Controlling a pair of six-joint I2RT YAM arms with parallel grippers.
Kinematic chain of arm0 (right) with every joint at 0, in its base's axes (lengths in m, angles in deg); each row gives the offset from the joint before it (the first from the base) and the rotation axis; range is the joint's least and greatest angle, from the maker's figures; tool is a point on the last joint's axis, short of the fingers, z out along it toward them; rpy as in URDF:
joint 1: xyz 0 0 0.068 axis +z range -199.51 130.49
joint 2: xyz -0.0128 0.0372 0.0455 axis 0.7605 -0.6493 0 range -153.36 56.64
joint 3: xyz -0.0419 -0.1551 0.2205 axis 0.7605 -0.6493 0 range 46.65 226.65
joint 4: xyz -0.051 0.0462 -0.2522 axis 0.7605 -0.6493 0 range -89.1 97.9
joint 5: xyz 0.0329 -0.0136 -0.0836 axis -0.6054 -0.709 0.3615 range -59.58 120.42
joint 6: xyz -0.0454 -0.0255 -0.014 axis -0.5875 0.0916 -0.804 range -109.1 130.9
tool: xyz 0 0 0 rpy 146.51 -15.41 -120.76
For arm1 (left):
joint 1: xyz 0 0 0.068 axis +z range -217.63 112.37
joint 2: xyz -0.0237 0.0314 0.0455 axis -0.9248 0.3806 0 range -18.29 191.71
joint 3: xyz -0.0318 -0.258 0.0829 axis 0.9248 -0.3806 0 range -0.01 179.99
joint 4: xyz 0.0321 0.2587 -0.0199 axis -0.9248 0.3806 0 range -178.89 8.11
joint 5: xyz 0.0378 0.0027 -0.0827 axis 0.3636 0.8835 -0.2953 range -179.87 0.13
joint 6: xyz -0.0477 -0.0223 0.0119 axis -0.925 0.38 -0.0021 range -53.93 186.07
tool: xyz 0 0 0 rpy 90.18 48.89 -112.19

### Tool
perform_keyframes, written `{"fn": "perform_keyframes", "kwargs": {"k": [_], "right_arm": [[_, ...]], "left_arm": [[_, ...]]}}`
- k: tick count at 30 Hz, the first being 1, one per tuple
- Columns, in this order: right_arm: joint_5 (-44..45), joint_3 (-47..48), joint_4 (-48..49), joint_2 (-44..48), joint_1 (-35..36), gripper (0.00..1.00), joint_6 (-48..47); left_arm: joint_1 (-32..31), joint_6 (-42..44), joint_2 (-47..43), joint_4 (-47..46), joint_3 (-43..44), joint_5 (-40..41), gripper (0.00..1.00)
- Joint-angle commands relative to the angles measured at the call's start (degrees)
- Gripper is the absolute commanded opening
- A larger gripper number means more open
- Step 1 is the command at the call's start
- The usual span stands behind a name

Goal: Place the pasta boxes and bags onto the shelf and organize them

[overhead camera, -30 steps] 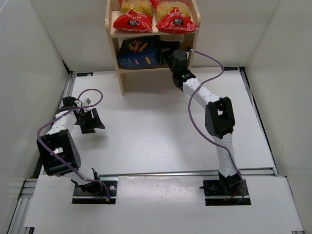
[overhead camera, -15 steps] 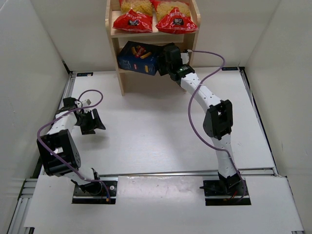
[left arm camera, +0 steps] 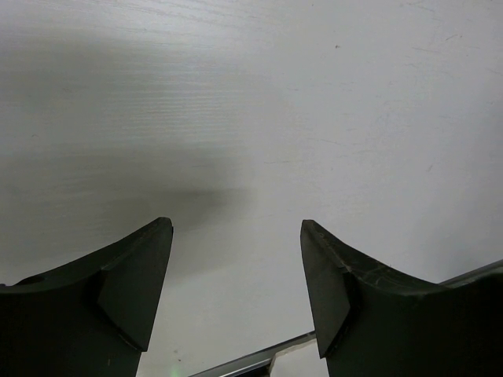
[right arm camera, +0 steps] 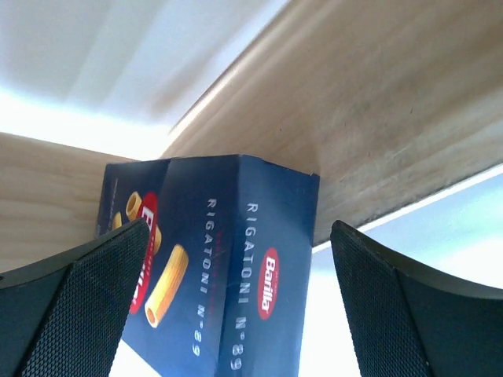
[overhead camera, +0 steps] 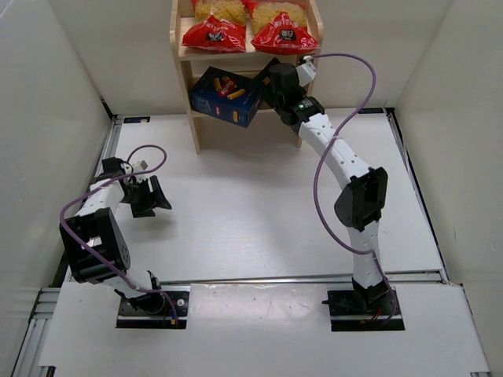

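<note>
The box (overhead camera: 228,96), probably stiff, light and best pinched across its narrow sides, sits askew at the front edge of the shelf's (overhead camera: 194,126) lower board between the right gripper's (overhead camera: 267,85) wide jaws, while the left gripper (left arm camera: 236,236) gapes empty near the table's (overhead camera: 236,212) left edge.

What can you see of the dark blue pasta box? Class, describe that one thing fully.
The pasta box is dark blue cardboard, flat and rectangular, printed with a red oval Barilla logo, white "Rigatoni" lettering and pictured yellow tubes. It is lying flat, turned at an angle, at the front of the shelf's lower compartment, partly sticking out. The right gripper's open fingers flank its narrow end, and one of them stands clearly apart from it.
</note>
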Motion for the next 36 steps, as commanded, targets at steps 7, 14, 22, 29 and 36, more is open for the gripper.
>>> {"fn": "perform_keyframes", "kwargs": {"k": [7, 14, 22, 29, 36], "right_arm": [[14.6, -17.4, 1.9, 17.5, 11.6, 0.96, -20.0], [10.3, -34.7, 14.9, 25.5, 17.5, 0.27, -29.0], [5.1, -19.9, 17.7, 11.6, 14.9, 0.0, -37.2], [12.9, -14.6, 19.5, 4.8, 12.7, 0.0, -42.7], [17.2, -10.8, 27.8, -0.8, 10.1, 0.0, -50.2]], "left_arm": [[0.2, 0.4, -0.3, -0.5, -0.9, -2.2, 0.77], [0.2, 0.4, -0.3, -0.5, -0.9, -2.2, 0.77], [0.2, 0.4, -0.9, -0.5, -0.9, -0.7, 0.78], [0.2, 0.4, -0.9, 0.0, -0.9, 0.5, 0.81], [0.2, 0.4, -0.9, 0.0, -0.9, 1.0, 0.82]]}}
